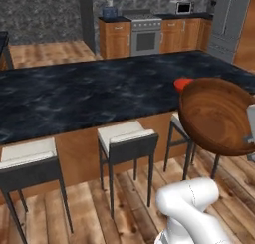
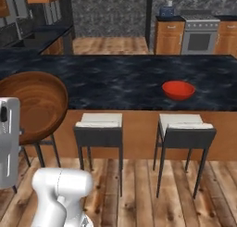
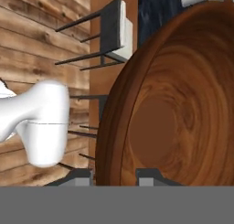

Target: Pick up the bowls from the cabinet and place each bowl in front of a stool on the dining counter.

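My gripper is shut on the rim of the dark brown wooden bowl, one fingertip on each side of the rim. The bowl hangs tilted on edge in the air, above the stools and just before the near edge of the dining counter. In the right base view the wooden bowl sits at the far left, beside my grey hand. The glossy red bowl rests upright on the black marble of the dining counter behind a stool; the wooden bowl partly hides the red bowl in the left base view.
White-cushioned dark-framed stools line the counter's near side on the plank floor. Another stool stands partly behind the held bowl. A steel oven and lower wooden cabinets stand far behind the counter.
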Motion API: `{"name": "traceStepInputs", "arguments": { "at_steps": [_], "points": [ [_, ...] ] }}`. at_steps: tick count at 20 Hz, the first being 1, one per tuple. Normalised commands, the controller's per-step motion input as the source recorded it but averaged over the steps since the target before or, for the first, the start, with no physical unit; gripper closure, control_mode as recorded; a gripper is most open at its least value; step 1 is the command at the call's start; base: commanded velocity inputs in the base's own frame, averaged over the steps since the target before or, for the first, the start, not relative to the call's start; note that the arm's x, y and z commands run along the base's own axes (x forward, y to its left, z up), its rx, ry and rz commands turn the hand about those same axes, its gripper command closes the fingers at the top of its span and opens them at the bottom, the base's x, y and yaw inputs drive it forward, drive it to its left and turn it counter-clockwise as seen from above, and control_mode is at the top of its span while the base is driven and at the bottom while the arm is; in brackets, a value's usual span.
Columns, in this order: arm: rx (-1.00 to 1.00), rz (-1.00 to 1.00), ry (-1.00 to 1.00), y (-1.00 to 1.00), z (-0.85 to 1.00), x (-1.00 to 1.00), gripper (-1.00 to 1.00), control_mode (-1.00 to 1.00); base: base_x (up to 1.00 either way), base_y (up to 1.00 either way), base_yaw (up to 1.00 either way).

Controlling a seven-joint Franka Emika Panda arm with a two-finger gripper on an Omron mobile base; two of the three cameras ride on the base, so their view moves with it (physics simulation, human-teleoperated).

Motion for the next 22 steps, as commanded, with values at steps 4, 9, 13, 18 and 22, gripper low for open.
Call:
{"name": "traceStepInputs", "arguments": {
  "at_steps": [4,9,13,18,22],
  "points": [
    [0.00,0.00,0.00,0.00,0.00,0.00,1.00,1.00,0.55,0.06,0.12],
    [0.00,0.00,0.00,0.00,0.00,0.00,1.00,1.00,0.88,0.00,0.01],
    [0.00,0.00,0.00,0.00,0.00,0.00,1.00,1.00,0.87,0.00,0.00],
    [0.00,0.00,0.00,0.00,0.00,0.00,1.00,1.00,0.80,0.00,0.00],
    [0.00,0.00,0.00,0.00,0.00,0.00,1.00,1.00,0.51,0.00,0.00]
  ]
}}
